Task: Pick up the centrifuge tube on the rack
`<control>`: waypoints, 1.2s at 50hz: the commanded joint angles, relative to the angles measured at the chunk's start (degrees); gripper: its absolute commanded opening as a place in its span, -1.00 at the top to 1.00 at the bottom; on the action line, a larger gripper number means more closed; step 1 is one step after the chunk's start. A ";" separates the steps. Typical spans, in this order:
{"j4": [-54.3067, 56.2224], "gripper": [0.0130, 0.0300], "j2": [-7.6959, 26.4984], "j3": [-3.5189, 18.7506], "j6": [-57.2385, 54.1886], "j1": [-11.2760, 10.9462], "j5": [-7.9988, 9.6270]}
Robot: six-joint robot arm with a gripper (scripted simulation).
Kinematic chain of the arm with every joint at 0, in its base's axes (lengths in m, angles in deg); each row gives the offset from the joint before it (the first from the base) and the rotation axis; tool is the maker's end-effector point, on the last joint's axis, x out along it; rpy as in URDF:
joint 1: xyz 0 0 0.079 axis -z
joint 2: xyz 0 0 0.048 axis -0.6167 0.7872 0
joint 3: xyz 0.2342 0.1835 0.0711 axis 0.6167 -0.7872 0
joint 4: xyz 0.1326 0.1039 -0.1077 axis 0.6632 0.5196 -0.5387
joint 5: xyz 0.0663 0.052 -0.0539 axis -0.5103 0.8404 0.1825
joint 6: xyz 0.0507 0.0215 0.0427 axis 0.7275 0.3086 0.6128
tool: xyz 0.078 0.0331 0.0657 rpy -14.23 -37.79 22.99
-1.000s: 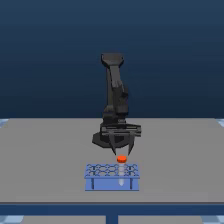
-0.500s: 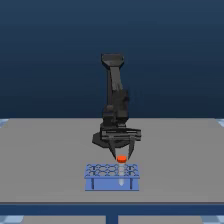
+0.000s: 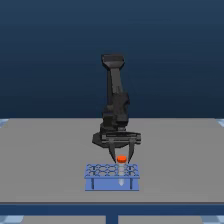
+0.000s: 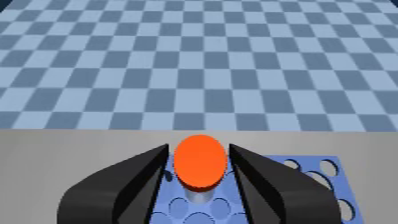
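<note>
My black two-fingered hand (image 3: 121, 158) straddles the round orange-red cap of the slim whitish centrifuge tube (image 4: 200, 162), fingers spread just beside it, tube seated in the low light-blue perforated rack (image 3: 111, 176); gripping and lifting remain.

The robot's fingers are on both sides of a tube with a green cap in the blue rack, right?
Almost. The cap is orange-red, not green; the wrist view shows it best. The rest holds: the gripper has its fingers on both sides of the centrifuge tube, which stands in the blue rack.
</note>
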State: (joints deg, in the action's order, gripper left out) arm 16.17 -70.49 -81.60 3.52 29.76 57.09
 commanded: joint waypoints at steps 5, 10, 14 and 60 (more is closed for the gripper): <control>-0.57 -1.00 0.17 -0.09 1.01 0.00 -0.76; -0.57 -1.00 0.17 -0.09 1.01 0.00 -0.76; -0.57 1.00 0.17 -0.09 1.01 0.00 -0.76; 5.74 1.00 -1.85 0.93 -5.51 0.02 1.89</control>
State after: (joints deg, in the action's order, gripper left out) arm 20.26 -71.90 -80.94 0.06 29.78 58.05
